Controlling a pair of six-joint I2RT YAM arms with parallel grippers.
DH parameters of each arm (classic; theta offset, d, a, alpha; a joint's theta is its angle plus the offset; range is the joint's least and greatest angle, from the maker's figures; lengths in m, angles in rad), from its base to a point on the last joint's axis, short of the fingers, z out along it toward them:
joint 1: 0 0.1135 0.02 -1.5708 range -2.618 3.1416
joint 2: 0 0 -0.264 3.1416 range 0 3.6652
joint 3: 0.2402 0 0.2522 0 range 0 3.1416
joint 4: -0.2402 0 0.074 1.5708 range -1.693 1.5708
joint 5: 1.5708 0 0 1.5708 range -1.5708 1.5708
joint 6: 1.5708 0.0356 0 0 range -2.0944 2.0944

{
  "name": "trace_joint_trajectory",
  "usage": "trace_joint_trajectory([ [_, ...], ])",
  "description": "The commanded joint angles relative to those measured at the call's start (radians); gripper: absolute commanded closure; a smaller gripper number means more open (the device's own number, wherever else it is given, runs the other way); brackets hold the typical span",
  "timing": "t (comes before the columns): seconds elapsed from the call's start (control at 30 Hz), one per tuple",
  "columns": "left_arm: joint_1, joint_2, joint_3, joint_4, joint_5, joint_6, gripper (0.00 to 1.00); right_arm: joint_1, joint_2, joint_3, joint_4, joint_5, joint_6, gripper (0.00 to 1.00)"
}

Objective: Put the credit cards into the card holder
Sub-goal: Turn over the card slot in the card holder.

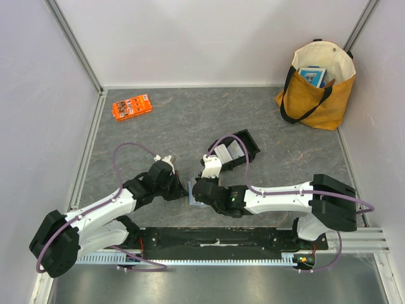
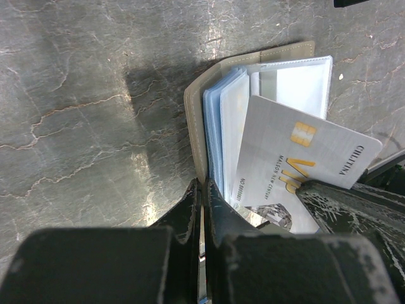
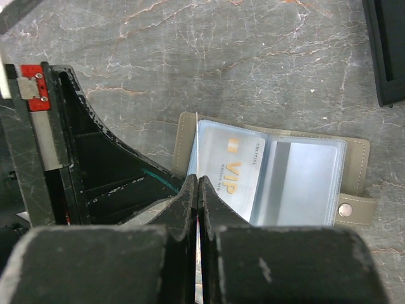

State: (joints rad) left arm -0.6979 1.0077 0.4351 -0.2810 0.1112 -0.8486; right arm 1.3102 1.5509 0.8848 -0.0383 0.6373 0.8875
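The card holder [image 2: 195, 126] lies open on the grey table between the two arms [image 1: 197, 201], taupe cover down and clear bluish sleeves up [image 3: 304, 177]. My left gripper [image 2: 204, 187] is shut on the holder's left edge, pinching cover and sleeve leaves. One credit card [image 2: 297, 158], silver with gold "VIP" lettering, leans at a slant over the sleeves. In the right wrist view it looks like a thin pale line. My right gripper [image 3: 199, 180] is shut, with that card between its tips. Its finger [image 2: 342, 199] lies across the card's face.
A black open tray [image 1: 248, 140] with pale flat pieces in it stands just behind the grippers, and its corner shows in the right wrist view [image 3: 386, 57]. An orange packet [image 1: 131, 106] lies at the far left. A yellow tote bag [image 1: 316, 88] stands at the far right corner.
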Motion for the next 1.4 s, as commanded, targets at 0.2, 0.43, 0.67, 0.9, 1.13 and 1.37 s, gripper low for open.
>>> trace_joint_trajectory([
  [0.2,-0.003,-0.017,-0.006,0.034,0.008,0.002,0.98,0.006,-0.023,0.031,0.061,0.028,0.008,1.00],
  [0.43,-0.003,-0.017,-0.004,0.034,0.013,0.002,0.98,0.006,0.001,0.039,0.078,0.019,0.002,1.00],
  [0.67,-0.003,-0.021,-0.007,0.034,0.010,0.000,0.98,0.006,0.026,0.033,0.045,0.039,-0.002,1.00],
  [0.9,-0.003,-0.021,-0.009,0.034,0.007,0.000,0.98,0.004,0.000,0.028,0.002,0.082,-0.009,1.00],
  [1.13,-0.003,-0.012,-0.010,0.034,0.005,0.005,0.98,0.006,-0.038,0.016,-0.011,0.093,-0.015,1.00],
  [1.37,-0.003,-0.012,-0.015,0.034,0.002,0.003,0.98,0.006,-0.081,-0.006,-0.017,0.102,-0.021,1.00],
])
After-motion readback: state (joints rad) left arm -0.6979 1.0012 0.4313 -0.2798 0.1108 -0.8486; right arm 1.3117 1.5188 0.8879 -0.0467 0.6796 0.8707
